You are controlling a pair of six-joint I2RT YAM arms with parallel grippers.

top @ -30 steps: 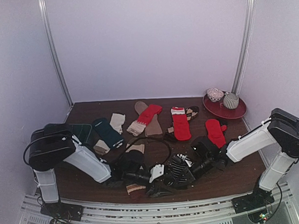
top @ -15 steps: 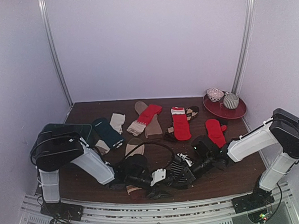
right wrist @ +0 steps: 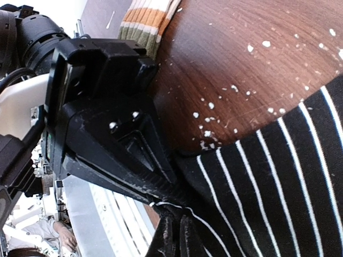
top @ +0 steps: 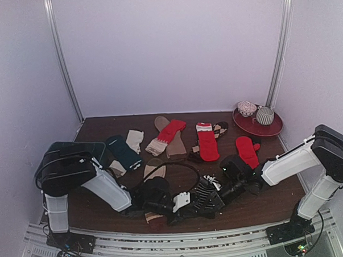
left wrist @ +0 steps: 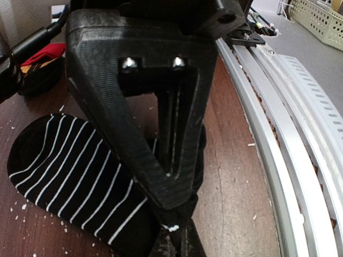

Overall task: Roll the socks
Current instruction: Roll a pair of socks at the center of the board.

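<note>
Two grippers are crowding onto one sock near the front edge of the table. The striped sock, black with thin white lines, is lying flat on the wood, its rounded end spreading away and its hem bunching up between the arms. The left gripper is pinching that hem, jaws drawn narrow with cloth between them. The right gripper is doing likewise from the other side, jaws narrow and biting the same dark edge. The fingers of the two are sitting just beside each other; whether they are touching, I am not managing to tell.

Risks, as judged:
- Both grips are taking only a thin fold of hem. Any pulling apart is likely stripping knit out of one jaw before a roll is forming.
- The grippers are working so close that a wrist turn is risking a knock between fingers.
- The sock is lying near the metal rail; dragging it forward is risking it sliding off the wood.
- A tan striped sock is lying by the left arm; a sweep is risking dragging it along.
- Soft knit is likely springing open unless tension is being kept.
</note>
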